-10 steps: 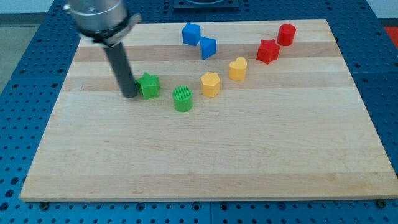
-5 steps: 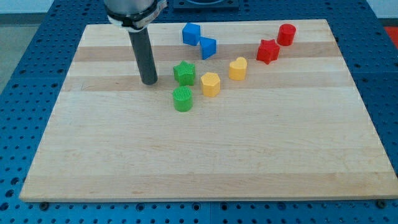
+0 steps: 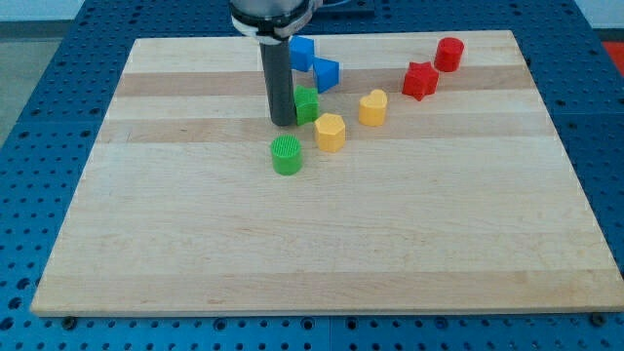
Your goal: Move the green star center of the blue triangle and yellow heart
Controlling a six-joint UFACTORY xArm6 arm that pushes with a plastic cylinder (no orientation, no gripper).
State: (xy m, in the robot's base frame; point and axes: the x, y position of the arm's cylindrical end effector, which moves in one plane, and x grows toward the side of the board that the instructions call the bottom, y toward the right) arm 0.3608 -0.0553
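My tip (image 3: 284,122) touches the green star (image 3: 307,104) on its left side. The star lies in the board's upper half, below the blue triangle (image 3: 326,74) and left of the yellow heart (image 3: 372,107). There is no pincer, only the rod.

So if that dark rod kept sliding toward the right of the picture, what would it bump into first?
My tip is already right beside the green star, so that goes first. Beyond it, probably the yellow heart, though depth is hard to judge from this view.
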